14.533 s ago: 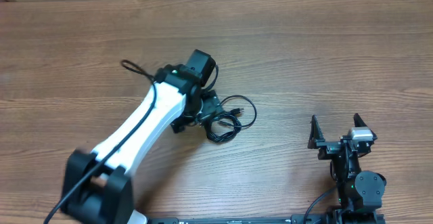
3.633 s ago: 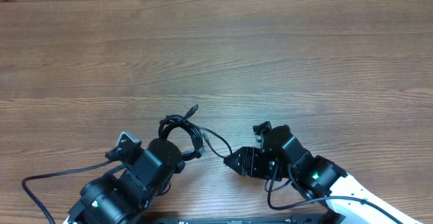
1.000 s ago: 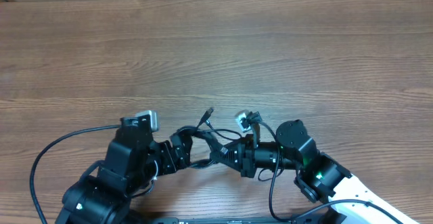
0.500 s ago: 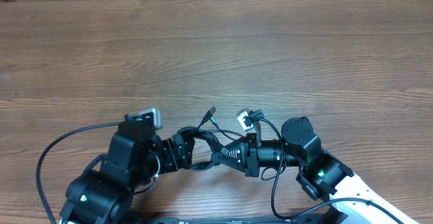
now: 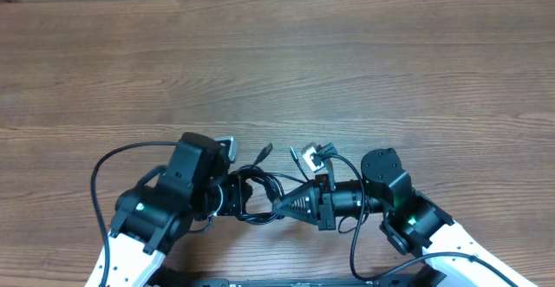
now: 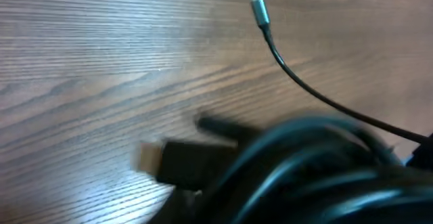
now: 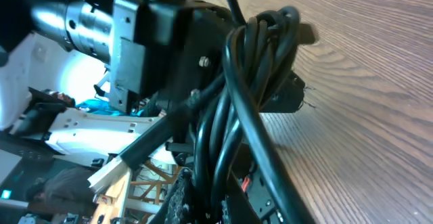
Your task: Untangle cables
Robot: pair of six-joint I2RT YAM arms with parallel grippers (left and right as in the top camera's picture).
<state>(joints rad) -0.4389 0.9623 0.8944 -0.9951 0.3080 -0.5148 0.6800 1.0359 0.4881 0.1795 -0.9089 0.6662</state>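
Well above the table [image 5: 347,61], left fingers [image 5: 232,193] and right fingers [image 5: 283,206] each pinch the tangled cables [image 5: 257,183].

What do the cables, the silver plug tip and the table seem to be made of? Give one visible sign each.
Cables: probably rubber or plastic sheathing, black, faintly glossy; they bend in smooth loops.
Plug tip: looks like metal, silvery with a soft shine.
Table: wood or wood-look laminate, matte brown with long grain lines; which of the two cannot be told.
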